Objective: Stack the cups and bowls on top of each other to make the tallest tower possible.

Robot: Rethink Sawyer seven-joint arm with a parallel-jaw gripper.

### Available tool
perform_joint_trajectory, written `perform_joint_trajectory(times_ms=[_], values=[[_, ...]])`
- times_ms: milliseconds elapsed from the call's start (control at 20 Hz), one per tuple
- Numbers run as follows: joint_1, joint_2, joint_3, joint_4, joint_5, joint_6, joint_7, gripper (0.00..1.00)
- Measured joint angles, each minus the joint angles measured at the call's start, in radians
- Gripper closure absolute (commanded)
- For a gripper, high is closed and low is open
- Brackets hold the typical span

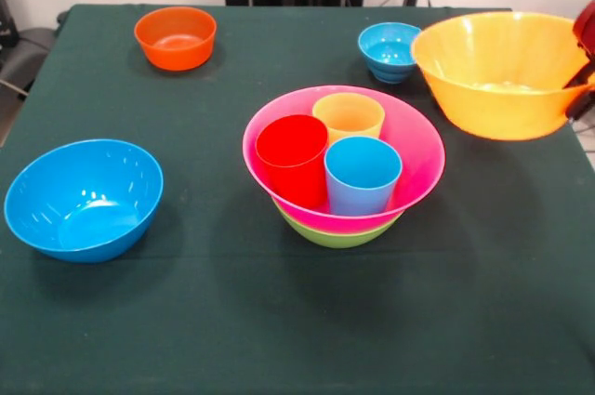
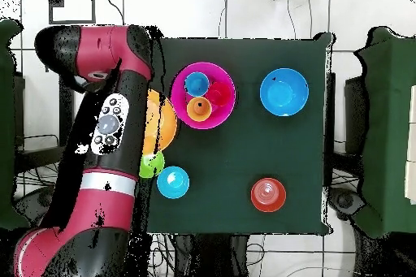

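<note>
The arm (image 2: 110, 140) is reaching along the surface's (image 1: 279, 321) edge over the yellow-orange bowl (image 1: 497, 70), which appears lifted; whether the fingers are gripping its rim cannot be told. The pink bowl (image 1: 418, 149) is sitting nested in a green bowl (image 1: 335, 235) mid-surface, holding the red cup (image 1: 291, 155), yellow cup (image 1: 349, 114) and blue cup (image 1: 363, 172). The medium blue bowl (image 1: 82, 198), orange bowl (image 1: 175, 37) and small blue bowl (image 1: 388, 51) are standing well apart.

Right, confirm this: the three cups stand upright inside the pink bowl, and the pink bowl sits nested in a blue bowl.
One detail is wrong. The front view shows the pink bowl nested in a green bowl, not a blue one. The rest holds: the red cup, yellow cup and light blue cup stand upright inside the pink bowl.
</note>
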Motion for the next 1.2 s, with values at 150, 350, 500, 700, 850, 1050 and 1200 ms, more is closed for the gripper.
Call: perform_joint_trajectory(times_ms=[150, 350, 500, 700, 850, 1050, 1200], values=[[-0.029, -0.015, -0.005, -0.02, -0.028, 0.064, -0.002, 1.0], [-0.077, -0.013, -0.02, -0.089, -0.061, 0.178, -0.011, 1.0], [-0.132, -0.004, -0.043, -0.184, -0.072, 0.307, -0.02, 1.0], [-0.194, 0.012, -0.089, -0.308, -0.066, 0.448, -0.045, 1.0], [-0.24, 0.03, -0.141, -0.411, -0.034, 0.519, -0.09, 1.0], [-0.279, 0.055, -0.215, -0.5, 0.033, 0.527, -0.151, 1.0], [-0.311, 0.076, -0.304, -0.557, 0.122, 0.527, -0.206, 1.0]])
